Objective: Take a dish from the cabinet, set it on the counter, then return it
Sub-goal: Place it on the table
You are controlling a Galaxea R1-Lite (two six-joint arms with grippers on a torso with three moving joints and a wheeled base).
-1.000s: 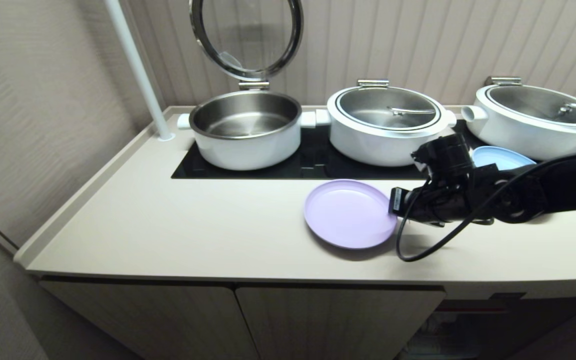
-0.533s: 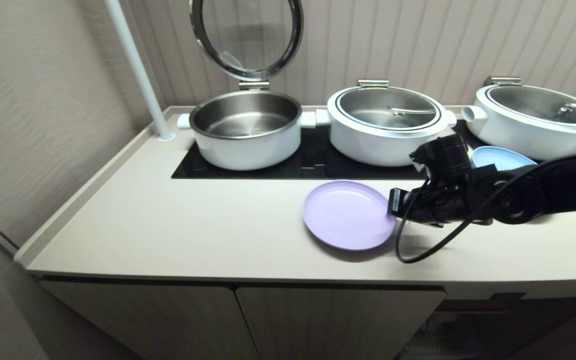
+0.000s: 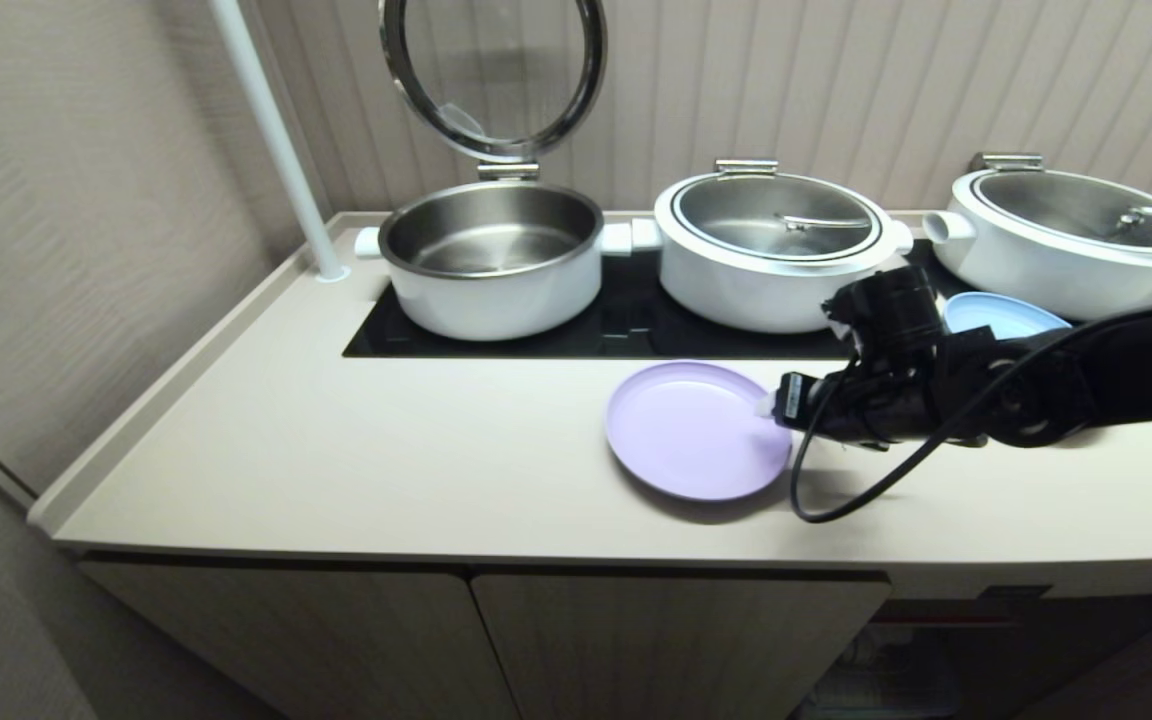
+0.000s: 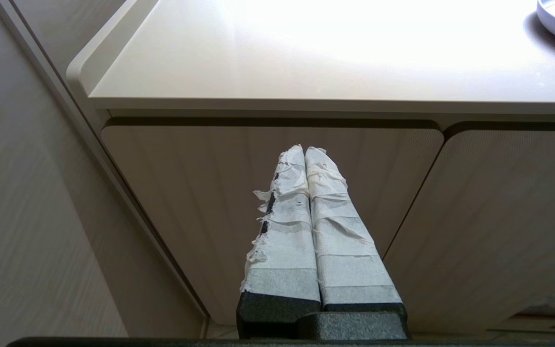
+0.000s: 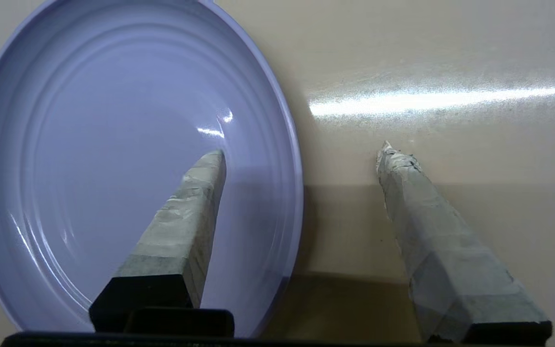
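The dish (image 3: 691, 435), a round lavender plate, lies flat on the cream counter (image 3: 386, 450) just in front of the black cooktop. My right gripper (image 3: 771, 408) sits at the plate's right edge and is open. In the right wrist view, the right gripper (image 5: 302, 150) has one taped finger over the dish (image 5: 113, 168) and the other over bare counter (image 5: 451, 72), with the rim between them untouched. My left gripper (image 4: 304, 150) is shut on nothing, parked low before the cabinet (image 4: 210, 193) doors. The two left cabinet (image 3: 636, 640) doors below the counter are closed; the cabinet at the right stands open.
Three white pots stand on the cooktop (image 3: 636, 325); the left pot (image 3: 491, 255) has its lid raised. A light-blue plate (image 3: 1001, 312) lies behind my right arm. A white pole (image 3: 276, 140) rises at the back left beside the wall. A black cable (image 3: 836, 495) loops from the right wrist.
My right gripper has opened and let go of the dish's rim. The dish now rests on the counter, a touch further left. The left arm has not moved.
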